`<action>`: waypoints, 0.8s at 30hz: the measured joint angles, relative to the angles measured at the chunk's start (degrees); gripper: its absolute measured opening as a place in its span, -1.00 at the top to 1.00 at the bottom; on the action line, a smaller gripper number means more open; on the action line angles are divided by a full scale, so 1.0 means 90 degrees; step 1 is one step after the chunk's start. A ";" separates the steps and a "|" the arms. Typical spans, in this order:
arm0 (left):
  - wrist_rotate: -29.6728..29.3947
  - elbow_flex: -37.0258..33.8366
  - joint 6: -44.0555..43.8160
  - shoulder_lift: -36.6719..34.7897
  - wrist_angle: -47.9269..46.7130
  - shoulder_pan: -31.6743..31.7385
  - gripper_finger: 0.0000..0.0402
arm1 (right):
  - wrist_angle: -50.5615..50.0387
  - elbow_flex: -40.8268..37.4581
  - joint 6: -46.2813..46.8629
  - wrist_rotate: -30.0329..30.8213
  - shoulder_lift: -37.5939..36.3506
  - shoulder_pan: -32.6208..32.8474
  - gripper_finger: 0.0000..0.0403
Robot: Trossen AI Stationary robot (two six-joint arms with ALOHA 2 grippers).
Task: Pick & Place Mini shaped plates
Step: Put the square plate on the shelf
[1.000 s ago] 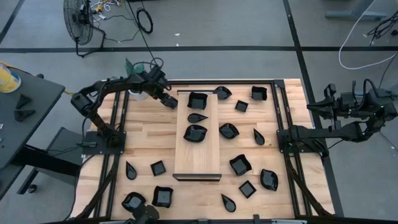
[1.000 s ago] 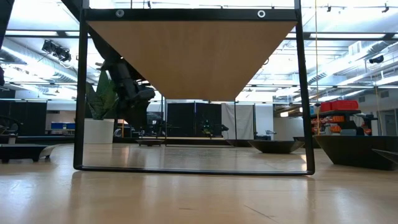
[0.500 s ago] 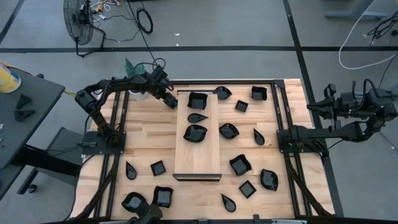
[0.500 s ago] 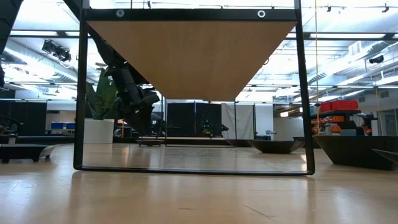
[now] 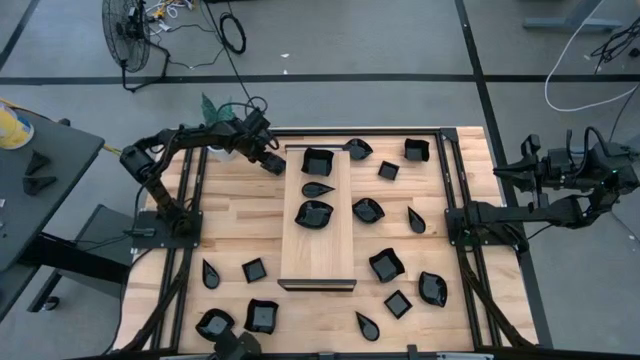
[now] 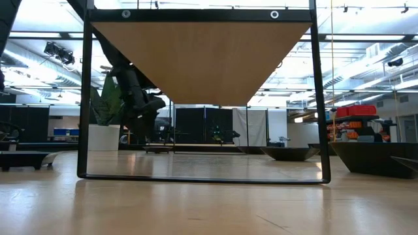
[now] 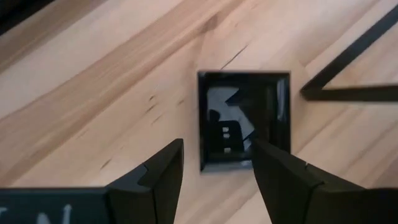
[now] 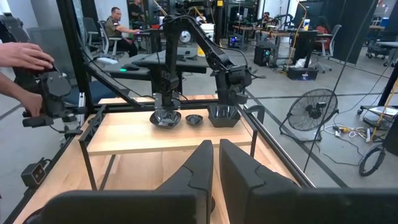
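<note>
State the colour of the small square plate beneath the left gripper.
Glossy black; the square plate shows best in the left wrist view.

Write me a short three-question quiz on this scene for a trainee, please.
1. True or false: the left gripper hovers, jaws open, above a small glossy black square plate.
2. How many black dishes lie on the long pale wooden board? A: two. B: three. C: five.
3. Fill in: the right gripper, parked off the table's right side, is ____.
Key: 1 true; 2 B; 3 shut.
</note>
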 joint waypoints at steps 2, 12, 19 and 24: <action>0.0030 0.0000 -0.0002 -0.0123 -0.0132 -0.0002 0.04 | 0.0000 -0.0002 0.0000 0.0000 0.0001 0.0000 0.83; 0.0127 0.0000 -0.0597 -0.1325 -0.1210 -0.0365 0.04 | 0.0000 -0.0002 0.0000 0.0000 0.0001 0.0000 0.83; -0.0324 0.0000 -0.1879 -0.2485 -0.1913 -0.0855 0.04 | 0.0002 0.0000 0.0000 0.0000 0.0001 0.0001 0.83; -0.0921 -0.0137 -0.3613 -0.3089 -0.1776 -0.1422 0.04 | 0.0000 -0.0001 0.0000 0.0001 0.0001 -0.0002 0.83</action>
